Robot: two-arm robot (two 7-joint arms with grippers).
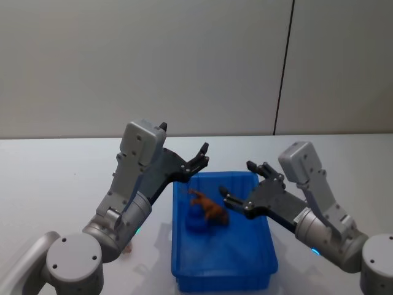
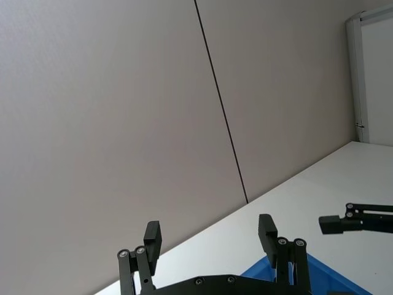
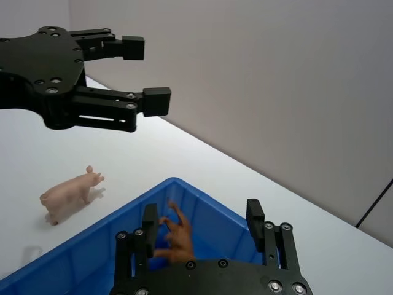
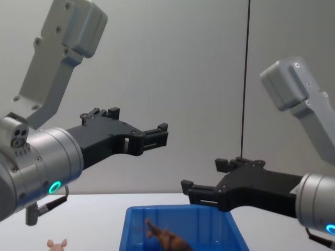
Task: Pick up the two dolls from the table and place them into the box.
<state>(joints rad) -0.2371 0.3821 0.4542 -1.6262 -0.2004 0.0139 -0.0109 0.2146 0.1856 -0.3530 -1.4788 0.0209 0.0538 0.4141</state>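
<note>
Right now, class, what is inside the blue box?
One reddish-brown doll lies inside the box. The pink doll stands outside on the table. In the chest view, the picture's bottom edge cuts off the box's near wall.

Brown doll [image 1: 209, 211] in box [image 1: 222, 275], pink doll [image 3: 67, 193] outside

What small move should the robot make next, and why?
Probably lower the open left gripper toward the pale pink toy pig, which stands on the white tabletop beside the blue plastic bin; the reddish-brown toy animal already lies inside.
</note>
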